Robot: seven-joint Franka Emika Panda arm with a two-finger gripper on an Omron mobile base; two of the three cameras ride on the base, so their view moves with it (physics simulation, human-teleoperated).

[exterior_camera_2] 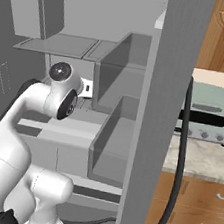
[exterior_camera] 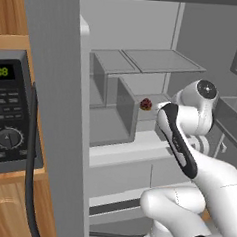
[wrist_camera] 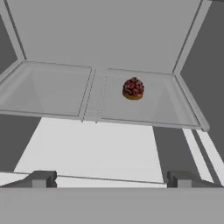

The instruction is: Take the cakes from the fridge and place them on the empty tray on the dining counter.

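Note:
The fridge (exterior_camera: 54, 61) stands open, and my arm reaches in between its grey shelves (exterior_camera: 159, 60). One of the cakes, a dark brown-red round one (wrist_camera: 133, 88), sits on a shelf toward the back right. It is seen too in the left base view (exterior_camera: 145, 104), just past my wrist. My gripper (wrist_camera: 111, 179) is open with nothing between its fingertips (wrist_camera: 41, 178). It is still short of the shelf's front and well short of the cake. The empty tray and the dining counter are out of view.
A grey bin (exterior_camera: 110, 120) stands on the fridge's left side, below another shelf. A black microwave (exterior_camera: 10, 113) sits in the wooden cabinet left of the fridge. A pale green toaster oven (exterior_camera_2: 207, 115) stands on the counter to the right. A dark door handle (exterior_camera_2: 180, 159) runs down the fridge door.

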